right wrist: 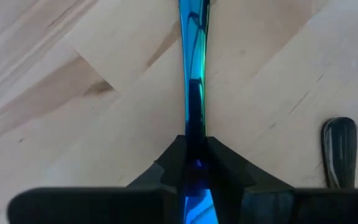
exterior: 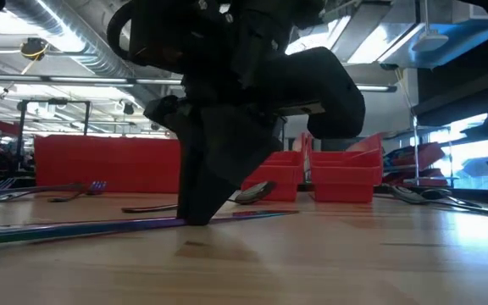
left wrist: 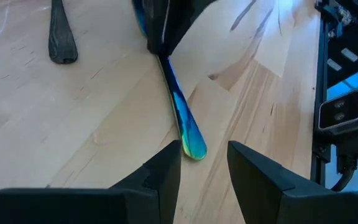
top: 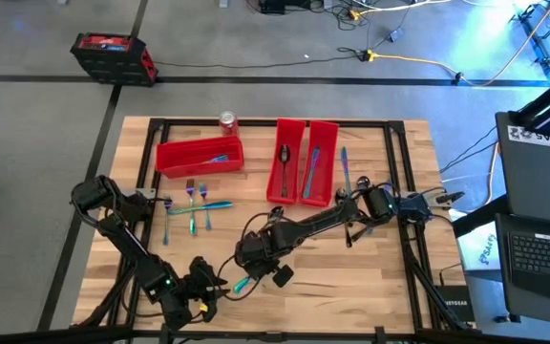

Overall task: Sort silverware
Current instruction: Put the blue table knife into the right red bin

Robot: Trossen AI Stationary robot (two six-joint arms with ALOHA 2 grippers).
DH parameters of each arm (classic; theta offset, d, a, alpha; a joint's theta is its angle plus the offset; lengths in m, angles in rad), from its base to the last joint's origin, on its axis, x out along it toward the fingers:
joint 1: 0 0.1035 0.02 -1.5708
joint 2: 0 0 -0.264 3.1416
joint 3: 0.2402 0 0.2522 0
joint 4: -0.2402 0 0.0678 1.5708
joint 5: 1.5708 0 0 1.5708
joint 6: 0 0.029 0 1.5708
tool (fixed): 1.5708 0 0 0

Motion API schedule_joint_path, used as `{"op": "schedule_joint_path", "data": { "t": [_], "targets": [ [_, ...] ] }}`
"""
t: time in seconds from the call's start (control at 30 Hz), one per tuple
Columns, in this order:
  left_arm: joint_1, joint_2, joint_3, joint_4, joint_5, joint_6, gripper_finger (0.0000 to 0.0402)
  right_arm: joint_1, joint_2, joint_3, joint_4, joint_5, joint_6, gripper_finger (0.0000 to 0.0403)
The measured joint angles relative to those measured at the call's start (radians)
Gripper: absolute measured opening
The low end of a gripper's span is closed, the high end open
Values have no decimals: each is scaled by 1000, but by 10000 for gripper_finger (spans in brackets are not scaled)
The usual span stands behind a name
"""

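Observation:
A slender iridescent blue-teal piece of silverware [left wrist: 180,112] lies on the wooden table [top: 351,287] near its front edge. My right gripper [right wrist: 196,163] stands over it, shut on it. My left gripper [left wrist: 204,163] is open. Its two fingers stand on either side of the piece's yellow-green near end [left wrist: 194,148], just short of it, touching nothing. In the high view the piece [top: 242,284] shows between the two grippers. More forks [top: 197,203] lie left of centre, and a dark spoon [top: 285,153] rests in a red bin [top: 285,182]. My right gripper pinches the piece's narrow shaft [right wrist: 195,134] between its two fingers, some way from the near end. The fingers [exterior: 197,207] come from above, slanting down, one on each side of the shaft. The piece lies low and nearly level along the table [exterior: 83,227].
A dark handle [left wrist: 61,40] lies on the table beside the held piece. Three long red bins [top: 199,155] [top: 321,158] and a red soda can [top: 227,121] stand at the far side. More silverware [top: 346,167] lies right of the bins. Black frame rails [top: 404,239] run along the table's sides.

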Motion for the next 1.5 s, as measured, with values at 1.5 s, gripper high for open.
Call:
{"op": "schedule_joint_path", "data": {
  "t": [1.5],
  "targets": [
    [7, 134, 0, 122, -26, -180, 119, 106, -27, -3, 67, 379, -93, 32]
  ]
}}
